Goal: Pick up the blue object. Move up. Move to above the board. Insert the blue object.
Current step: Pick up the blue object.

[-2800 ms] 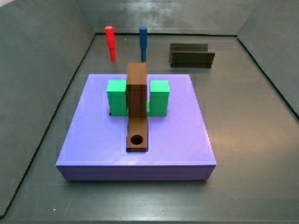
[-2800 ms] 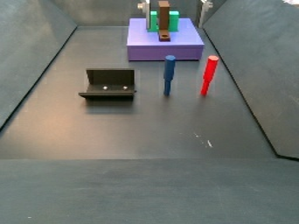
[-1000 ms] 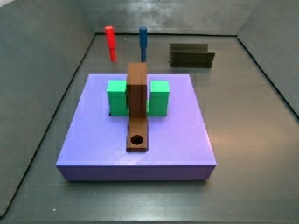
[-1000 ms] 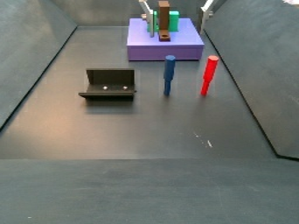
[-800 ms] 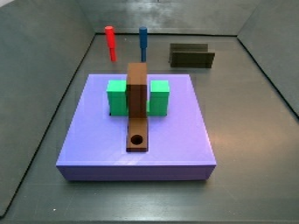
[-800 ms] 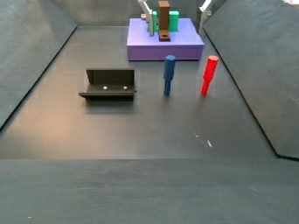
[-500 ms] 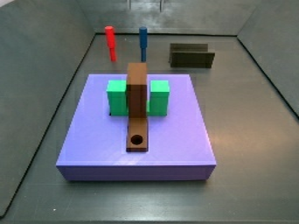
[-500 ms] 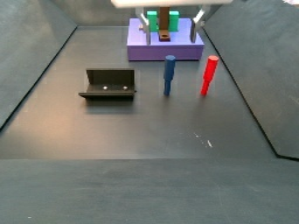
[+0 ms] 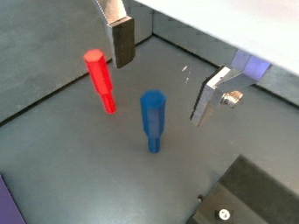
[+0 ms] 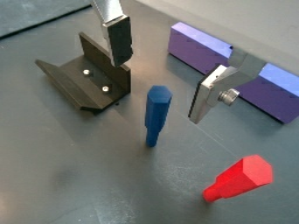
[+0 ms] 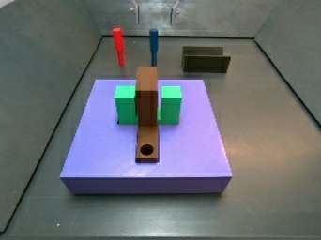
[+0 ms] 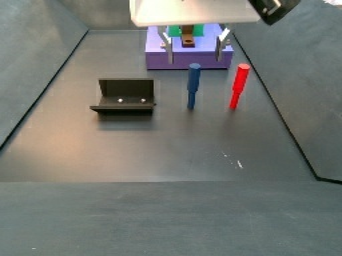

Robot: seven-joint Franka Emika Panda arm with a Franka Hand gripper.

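The blue object (image 9: pixel 152 119) is a short blue peg standing upright on the dark floor, next to the red peg (image 9: pixel 100 80). It shows in both side views (image 11: pixel 153 44) (image 12: pixel 194 85) and in a wrist view (image 10: pixel 155 114). The gripper (image 9: pixel 160 92) (image 10: pixel 159 89) hangs open and empty above the blue peg, with one finger (image 9: pixel 121 39) on each side of the peg's top and not touching it. It shows at the upper edge in both side views (image 11: pixel 154 12) (image 12: pixel 195 42). The board (image 11: pixel 148 111), a brown upright block with a hole (image 11: pixel 148 150) in its foot, stands on the purple slab (image 11: pixel 189 141).
The red peg (image 12: pixel 239 86) (image 10: pixel 239 178) stands close beside the blue one. The dark fixture (image 12: pixel 124 96) (image 11: pixel 206 60) (image 10: pixel 82 79) stands on the floor on the blue peg's other side. A green block (image 11: pixel 170 103) straddles the board. Grey walls enclose the floor.
The gripper has come down into view over the blue peg, jaws open. The pegs, board and fixture have not moved.
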